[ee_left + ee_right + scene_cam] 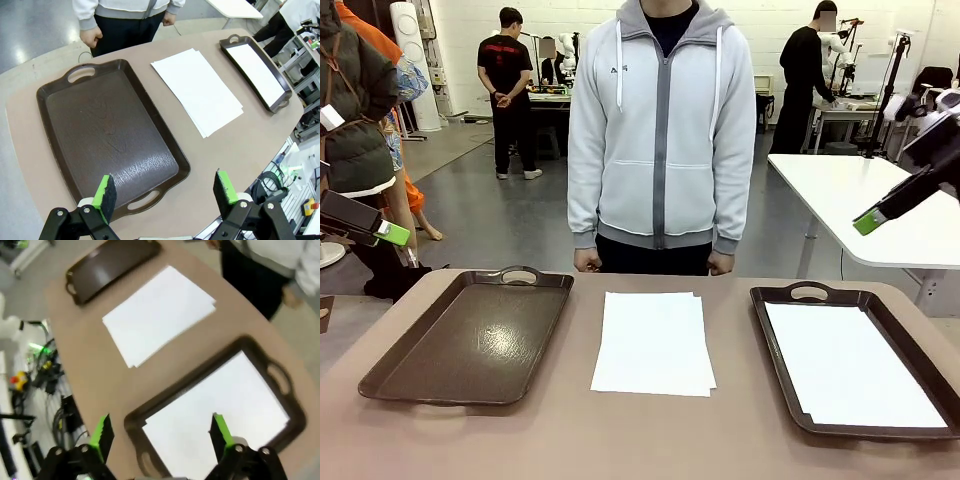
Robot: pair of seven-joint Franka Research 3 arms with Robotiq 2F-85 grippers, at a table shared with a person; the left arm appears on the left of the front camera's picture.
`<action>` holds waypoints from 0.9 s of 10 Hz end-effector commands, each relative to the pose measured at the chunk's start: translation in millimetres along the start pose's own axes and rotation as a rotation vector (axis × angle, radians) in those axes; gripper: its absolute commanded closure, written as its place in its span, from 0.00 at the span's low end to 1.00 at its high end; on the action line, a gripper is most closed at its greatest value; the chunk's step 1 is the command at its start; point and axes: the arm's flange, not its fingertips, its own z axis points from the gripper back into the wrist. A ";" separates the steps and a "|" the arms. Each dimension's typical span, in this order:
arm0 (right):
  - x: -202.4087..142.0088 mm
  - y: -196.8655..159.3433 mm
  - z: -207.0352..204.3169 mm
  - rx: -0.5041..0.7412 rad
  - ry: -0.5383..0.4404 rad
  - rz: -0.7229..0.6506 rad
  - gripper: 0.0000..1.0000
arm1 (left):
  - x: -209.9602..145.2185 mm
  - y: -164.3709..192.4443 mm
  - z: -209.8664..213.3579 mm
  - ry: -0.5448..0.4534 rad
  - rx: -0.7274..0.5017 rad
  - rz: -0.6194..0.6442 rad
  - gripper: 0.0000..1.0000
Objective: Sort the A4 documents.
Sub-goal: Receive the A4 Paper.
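Green pads stand wide apart on both arms. The left gripper hangs spread and empty above the near end of the left tray. The right gripper, equally spread with nothing between its fingers, hovers over the right tray. Farther in, the left tray's dark floor is bare, while the right tray carries a white sheet lying flat inside its rim (whether one sheet or several, I cannot tell). Between the two trays, touching neither, the A4 documents lie in a loose pile on the table, their edges slightly fanned at the right-hand corners. Beyond them a person stands at the far edge, hands closed at the table's lip, off the paper.

By my reading the sorting has barely begun: at least one sheet sits on the right, none on the left, and the pile is yet to be dealt out. The fanned corners offer an edge for catching a top sheet. Bare table lies on both sides of the pile, and both grippers are high, with open room to descend.
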 end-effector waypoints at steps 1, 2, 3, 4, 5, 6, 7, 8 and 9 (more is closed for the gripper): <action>-23.5 9.9 -2.6 0.034 -0.090 0.098 0.00 | -0.2 1.1 -0.1 -0.006 -0.021 -0.007 0.00; -25.1 13.6 -3.2 0.043 -0.102 0.103 0.00 | -0.2 1.1 -0.1 -0.006 -0.021 -0.007 0.00; -26.6 14.4 -3.7 0.039 -0.116 0.098 0.00 | -0.2 1.1 -0.1 -0.006 -0.021 -0.007 0.00; -28.4 12.2 -4.4 0.048 -0.125 0.080 0.00 | -0.2 1.1 -0.1 -0.006 -0.021 -0.007 0.00; -29.9 10.1 -4.5 0.057 -0.134 0.066 0.00 | -0.2 1.1 -0.1 -0.006 -0.021 -0.007 0.00; -29.9 8.6 -3.6 0.066 -0.129 0.064 0.00 | -0.2 1.1 -0.1 -0.006 -0.021 -0.007 0.00; -28.8 5.6 -3.1 0.073 -0.128 0.046 0.00 | -0.2 1.1 -0.1 -0.006 -0.021 -0.007 0.00; -28.5 1.6 -2.4 0.093 -0.129 0.017 0.00 | -0.2 1.1 -0.1 -0.006 -0.021 -0.007 0.00; -28.2 -0.1 -2.7 0.107 -0.124 -0.014 0.00 | -0.2 1.1 -0.1 -0.006 -0.021 -0.007 0.00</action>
